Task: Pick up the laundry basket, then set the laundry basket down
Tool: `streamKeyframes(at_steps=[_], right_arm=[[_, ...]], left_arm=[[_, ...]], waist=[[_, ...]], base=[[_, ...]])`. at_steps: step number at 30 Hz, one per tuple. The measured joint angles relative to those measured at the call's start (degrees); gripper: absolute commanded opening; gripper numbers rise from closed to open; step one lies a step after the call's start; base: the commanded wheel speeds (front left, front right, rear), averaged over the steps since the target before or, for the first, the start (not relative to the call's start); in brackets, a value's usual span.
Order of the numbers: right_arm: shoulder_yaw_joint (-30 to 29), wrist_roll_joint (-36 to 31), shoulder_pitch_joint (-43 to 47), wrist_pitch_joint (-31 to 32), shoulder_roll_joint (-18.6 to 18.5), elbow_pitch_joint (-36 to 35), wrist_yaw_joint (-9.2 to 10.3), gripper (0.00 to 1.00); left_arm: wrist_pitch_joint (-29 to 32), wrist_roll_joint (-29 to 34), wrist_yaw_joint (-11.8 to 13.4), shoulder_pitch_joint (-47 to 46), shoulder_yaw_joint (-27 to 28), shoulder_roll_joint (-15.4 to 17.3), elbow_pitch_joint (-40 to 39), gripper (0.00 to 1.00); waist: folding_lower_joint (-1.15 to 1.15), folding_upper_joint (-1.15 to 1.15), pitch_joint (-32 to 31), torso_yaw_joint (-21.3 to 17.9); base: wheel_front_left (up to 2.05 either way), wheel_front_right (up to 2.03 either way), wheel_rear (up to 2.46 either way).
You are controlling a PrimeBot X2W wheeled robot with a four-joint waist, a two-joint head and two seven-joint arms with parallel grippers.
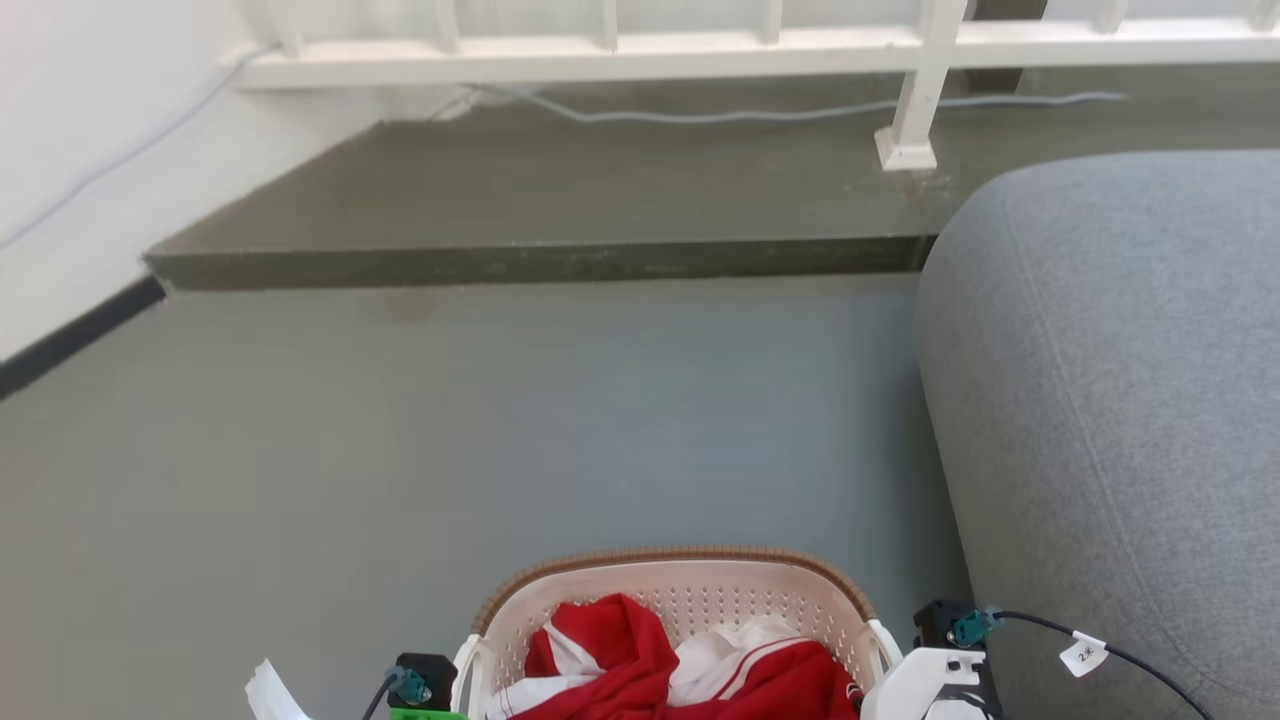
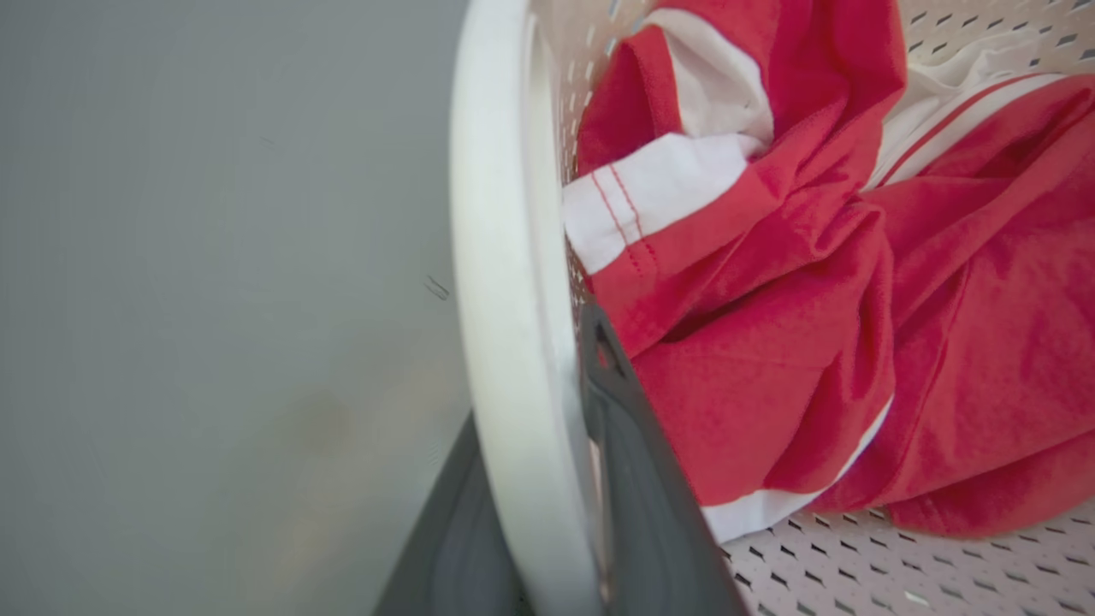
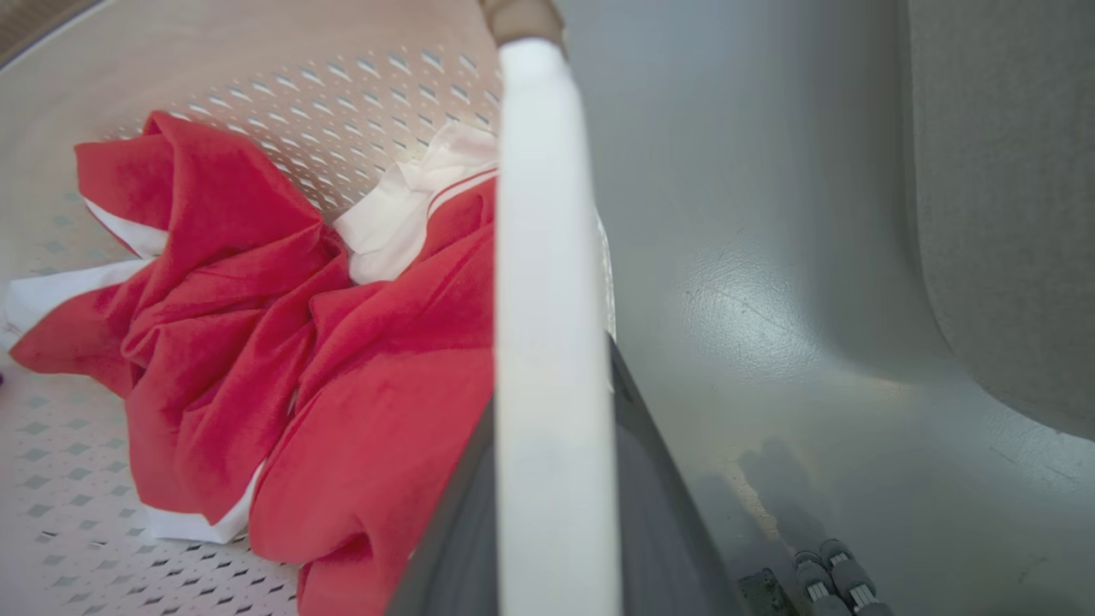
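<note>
The laundry basket (image 1: 670, 575), cream-white and perforated with a brown woven rim, sits at the bottom centre of the head view, with red-and-white clothing (image 1: 700, 670) inside. My left gripper (image 2: 547, 479) is shut on its white left handle (image 2: 500, 257), one dark finger outside and one inside the wall. The right gripper (image 3: 556, 479) is shut on the other white handle (image 3: 543, 214) the same way. In the head view, the wrists flank the basket, left (image 1: 425, 685) and right (image 1: 935, 670). The basket's underside is hidden.
A grey sofa (image 1: 1120, 400) bulges in close on the right, beside the basket. Grey floor (image 1: 400, 430) spreads ahead to a raised dark step (image 1: 540, 200) with a white railing (image 1: 700, 45), a post (image 1: 915, 110) and a cable (image 1: 800, 112). A white wall (image 1: 80, 150) runs along the left.
</note>
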State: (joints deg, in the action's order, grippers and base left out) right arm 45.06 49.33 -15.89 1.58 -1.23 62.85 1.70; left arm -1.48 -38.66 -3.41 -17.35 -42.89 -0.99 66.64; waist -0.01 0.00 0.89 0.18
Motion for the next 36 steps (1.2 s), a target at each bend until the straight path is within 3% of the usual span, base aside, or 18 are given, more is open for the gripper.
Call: streamKeyframes(at_steps=[36], right_arm=[[5.1, 4.6, 0.0, -0.1, -0.6, -1.0, 2.23, 0.00]], left_arm=[[1.0, -2.4, 2.9, 0.0, -2.7, 0.6, -2.4, 0.00]], waist=[[0.00, 0.00, -1.9, -0.5]], base=[[0.00, 0.00, 0.00]])
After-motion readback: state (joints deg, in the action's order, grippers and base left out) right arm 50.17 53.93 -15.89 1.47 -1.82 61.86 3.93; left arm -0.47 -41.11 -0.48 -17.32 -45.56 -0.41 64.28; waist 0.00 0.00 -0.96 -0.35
